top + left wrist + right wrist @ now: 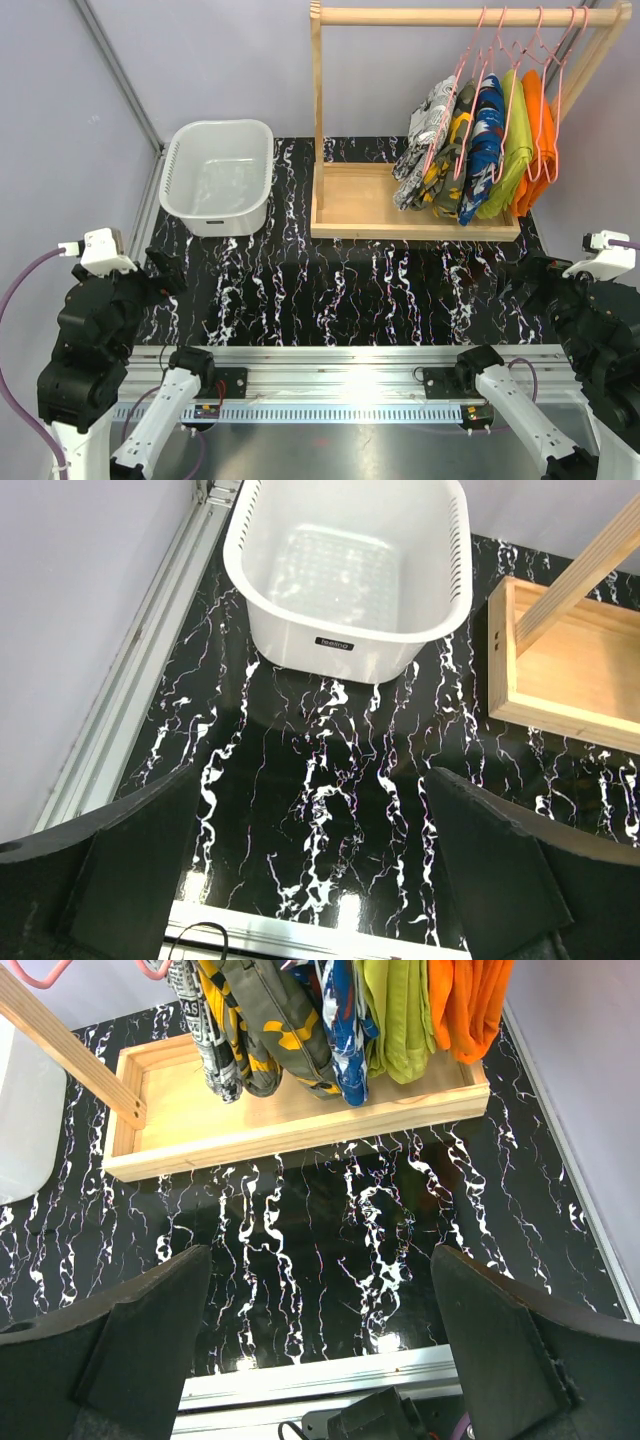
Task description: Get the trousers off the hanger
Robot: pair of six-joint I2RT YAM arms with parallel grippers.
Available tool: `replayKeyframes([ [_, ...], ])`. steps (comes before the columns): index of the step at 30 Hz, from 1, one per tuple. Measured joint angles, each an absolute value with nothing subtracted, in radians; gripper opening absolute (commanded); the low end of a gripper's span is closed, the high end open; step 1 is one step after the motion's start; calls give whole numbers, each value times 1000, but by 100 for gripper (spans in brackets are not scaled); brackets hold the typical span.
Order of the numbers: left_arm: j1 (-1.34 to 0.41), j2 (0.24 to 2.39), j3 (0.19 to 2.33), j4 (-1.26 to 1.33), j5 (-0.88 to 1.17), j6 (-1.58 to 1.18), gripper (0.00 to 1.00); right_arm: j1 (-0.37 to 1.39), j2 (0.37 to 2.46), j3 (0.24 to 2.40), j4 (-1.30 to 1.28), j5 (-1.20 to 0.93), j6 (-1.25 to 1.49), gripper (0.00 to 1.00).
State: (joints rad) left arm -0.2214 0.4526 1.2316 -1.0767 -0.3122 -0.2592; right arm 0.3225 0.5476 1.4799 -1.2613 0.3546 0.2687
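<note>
Black marbled surface [350, 290], white basket [217, 175] back left, wooden rack [345, 195] back right. You've got all three trousers on pink hangers [35, 982] on the rail: black-white-grey trousers [428, 125] leftmost, camo trousers [270, 1020] next, blue trousers [487, 140] third, then lime-green garment [515, 130] and orange garment [540, 130]. Your left gripper [310, 880] and right gripper [320, 1350]: jaws spread wide, holding nothing, both by the near edge, well apart from the rack.
</note>
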Motion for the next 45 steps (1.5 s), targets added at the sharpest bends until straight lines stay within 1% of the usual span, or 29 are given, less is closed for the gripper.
replayKeyframes([
  [6,-221,444,1230,-1069,-317,-273,99,323,556,1486,-1255,312,246,99],
  [11,-221,350,1188,-995,-299,-319,99,324,630,1564,-1205,213,242,99],
  [15,-221,262,1164,-935,-271,-362,99,325,751,1711,-1155,155,252,99],
  [22,-221,285,1149,-906,-213,-386,99,326,1088,2051,-1109,126,289,99],
  [29,-221,369,1147,-959,-216,-385,99,326,1438,2334,-1141,137,314,78],
  [30,-221,376,1145,-964,-217,-384,99,326,1489,2378,-1152,145,313,71],
  [34,-221,382,1135,-1002,-216,-381,99,326,1622,2455,-1174,237,309,69],
  [36,-221,382,1134,-1009,-215,-380,99,326,1652,2455,-1189,293,303,68],
  [39,-221,382,1134,-1010,-213,-374,99,326,1674,2453,-1195,310,295,65],
  [40,-221,382,1134,-1010,-213,-373,99,326,1682,2458,-1196,310,295,59],
  [41,-221,382,1132,-1009,-213,-373,99,326,1693,2466,-1195,310,294,56],
  [44,-221,382,1126,-1010,-213,-371,99,328,1737,2504,-1197,322,287,47],
  [45,-221,382,1123,-1010,-213,-370,99,329,1749,2504,-1196,334,284,47],
])
